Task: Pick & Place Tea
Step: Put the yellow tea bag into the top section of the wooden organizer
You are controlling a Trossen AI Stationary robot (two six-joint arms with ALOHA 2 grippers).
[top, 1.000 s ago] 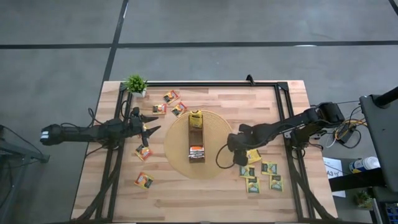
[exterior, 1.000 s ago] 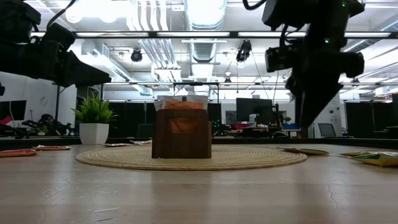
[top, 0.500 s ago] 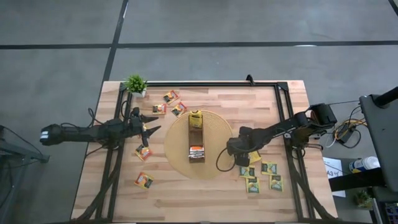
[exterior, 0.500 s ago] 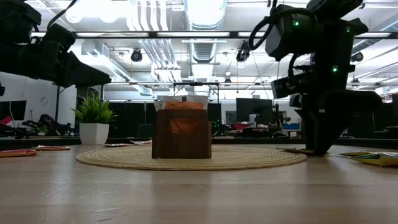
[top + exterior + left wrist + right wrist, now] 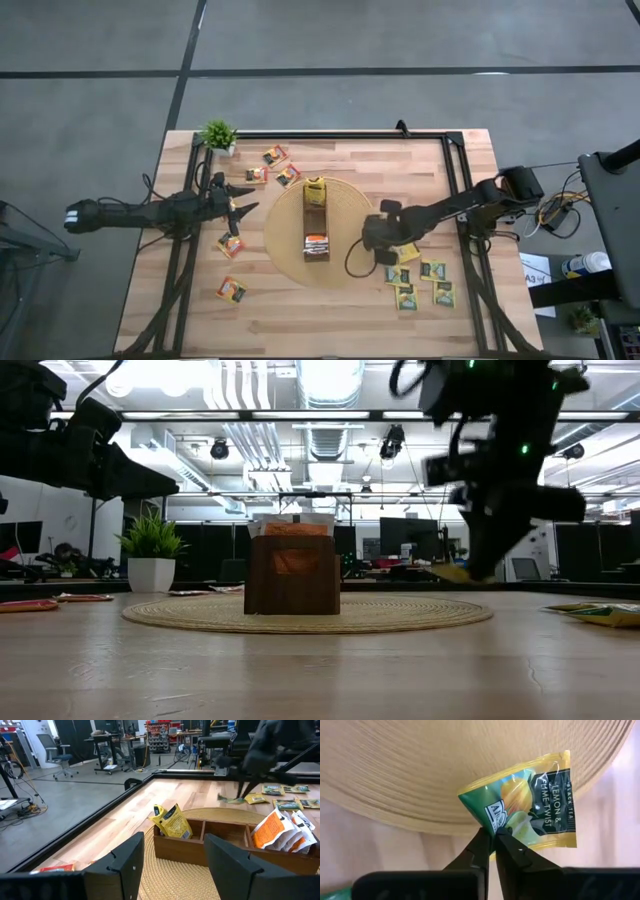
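Plant (image 5: 217, 134) in a white pot stands at the table's (image 5: 330, 320) far left corner. Just right of it, three orange sachets (image 5: 274, 155) lie scattered on the wood near the far edge. The left gripper (image 5: 243, 198) hovers over the left part of the table, pointing toward the centre, its fingers (image 5: 131, 865) spread wide and holding nothing. Two more orange packets (image 5: 231, 245) lie below it, one near the mat and one closer to the near edge.

At the table's middle sits the round woven mat (image 5: 345, 215), and on it the long narrow brown box (image 5: 316, 232). A yellow sachet (image 5: 173, 821) stands in the box's far compartment, and orange ones (image 5: 274, 829) fill the near one.

Just right of the mat's edge, the right gripper (image 5: 494, 837) has its fingers pressed together on a corner of a green-and-yellow lemon tea sachet (image 5: 530, 807), which hangs lifted off the wood beside the mat's rim. Further right and nearer the front, several green-and-yellow sachets (image 5: 433, 270) lie flat in a loose cluster.
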